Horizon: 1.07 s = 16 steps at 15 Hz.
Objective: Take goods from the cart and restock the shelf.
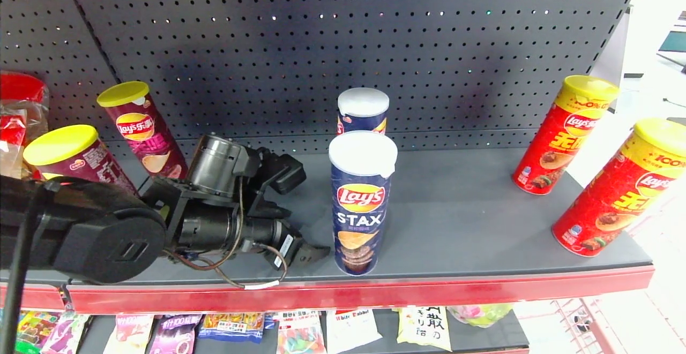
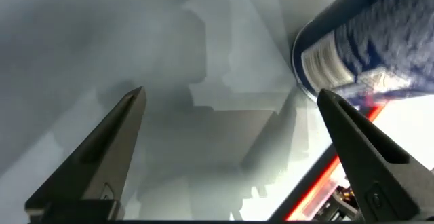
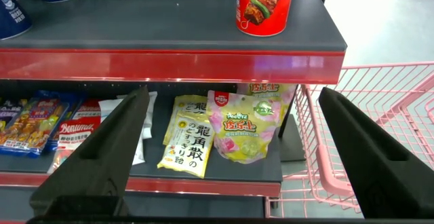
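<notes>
left gripper (image 2: 230, 139) jaws wide, just beside blue can (image 1: 360, 204) | right gripper (image 3: 230, 156) wide too (both empty) | risk: sideways swing could topple can

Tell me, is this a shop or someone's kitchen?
A shop, most likely a supermarket aisle: a pegboard-backed shelf holds chip cans, snack bags lie on the level underneath, and a pink wire cart stands beside it.

Blurred, edge-cut, seemingly blue can (image 2: 369, 37)
</notes>
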Tool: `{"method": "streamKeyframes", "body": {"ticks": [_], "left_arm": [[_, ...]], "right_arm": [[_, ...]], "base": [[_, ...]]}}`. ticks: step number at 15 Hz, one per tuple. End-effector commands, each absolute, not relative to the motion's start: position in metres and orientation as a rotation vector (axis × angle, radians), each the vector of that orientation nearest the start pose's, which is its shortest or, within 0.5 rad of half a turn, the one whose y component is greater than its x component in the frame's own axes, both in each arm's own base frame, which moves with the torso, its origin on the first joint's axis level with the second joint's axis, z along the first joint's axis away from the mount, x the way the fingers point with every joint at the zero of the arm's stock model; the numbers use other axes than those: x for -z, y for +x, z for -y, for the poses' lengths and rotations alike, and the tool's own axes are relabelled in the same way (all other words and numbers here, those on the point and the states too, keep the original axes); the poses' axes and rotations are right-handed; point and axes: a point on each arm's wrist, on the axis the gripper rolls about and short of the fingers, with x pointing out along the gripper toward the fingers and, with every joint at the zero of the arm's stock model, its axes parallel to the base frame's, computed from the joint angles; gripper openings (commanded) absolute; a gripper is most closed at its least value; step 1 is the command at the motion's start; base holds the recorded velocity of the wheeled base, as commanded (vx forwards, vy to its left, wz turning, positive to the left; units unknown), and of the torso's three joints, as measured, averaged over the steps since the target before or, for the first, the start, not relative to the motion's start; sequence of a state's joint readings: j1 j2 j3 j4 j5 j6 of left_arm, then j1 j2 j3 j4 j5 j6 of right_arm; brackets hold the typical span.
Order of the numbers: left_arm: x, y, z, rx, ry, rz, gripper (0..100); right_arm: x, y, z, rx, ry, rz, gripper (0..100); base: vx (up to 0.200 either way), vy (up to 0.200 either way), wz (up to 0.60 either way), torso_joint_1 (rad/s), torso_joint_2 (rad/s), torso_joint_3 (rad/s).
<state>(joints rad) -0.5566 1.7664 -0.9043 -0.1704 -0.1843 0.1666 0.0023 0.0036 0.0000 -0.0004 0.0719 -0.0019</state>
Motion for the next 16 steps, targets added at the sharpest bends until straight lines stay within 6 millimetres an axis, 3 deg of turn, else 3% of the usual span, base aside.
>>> {"method": "streamKeyframes", "body": {"ticks": [1, 3, 6, 7, 8, 10, 11, 13, 16], "left_arm": [[-0.157, 0.238, 0.149, 0.757, 0.272, -0.61, 100], [-0.168, 0.215, 0.129, 0.735, 0.257, -0.574, 100], [-0.199, 0.14, 0.073, 0.626, 0.212, -0.384, 100], [-0.199, 0.14, 0.073, 0.626, 0.212, -0.384, 100], [-0.203, 0.106, 0.044, 0.45, 0.124, -0.3, 100], [-0.201, 0.082, 0.025, 0.327, 0.064, -0.292, 100], [-0.199, 0.072, 0.019, 0.29, 0.058, -0.299, 100], [-0.176, 0.032, 0.006, 0.184, 0.02, -0.345, 100], [-0.136, 0.007, 0.0, 0.02, -0.016, -0.324, 100]], "right_arm": [[-0.076, -0.023, -0.002, -0.075, -0.003, -0.001, 100], [-0.076, -0.023, -0.002, -0.075, -0.003, -0.001, 100], [-0.076, -0.023, -0.002, -0.075, -0.001, -0.001, 100], [-0.076, -0.023, -0.002, -0.075, -0.001, -0.001, 100], [-0.076, -0.023, -0.002, -0.075, -0.003, -0.001, 100], [-0.076, -0.023, -0.002, -0.075, -0.003, -0.001, 100], [-0.076, -0.023, -0.002, -0.075, -0.001, -0.003, 100], [-0.076, -0.023, -0.002, -0.075, -0.003, -0.001, 100], [-0.076, -0.023, -0.002, -0.075, -0.003, -0.001, 100]], "base": [[0.0, 0.0, 0.0, 0.0, 0.0, 0.0], [0.0, 0.0, 0.0, 0.0, 0.0, 0.0], [0.0, 0.0, 0.0, 0.0, 0.0, 0.0], [0.0, 0.0, 0.0, 0.0, 0.0, 0.0], [0.0, 0.0, 0.0, 0.0, 0.0, 0.0], [0.0, 0.0, 0.0, 0.0, 0.0, 0.0], [0.0, 0.0, 0.0, 0.0, 0.0, 0.0], [0.0, 0.0, 0.0, 0.0, 0.0, 0.0], [0.0, 0.0, 0.0, 0.0, 0.0, 0.0]]}}
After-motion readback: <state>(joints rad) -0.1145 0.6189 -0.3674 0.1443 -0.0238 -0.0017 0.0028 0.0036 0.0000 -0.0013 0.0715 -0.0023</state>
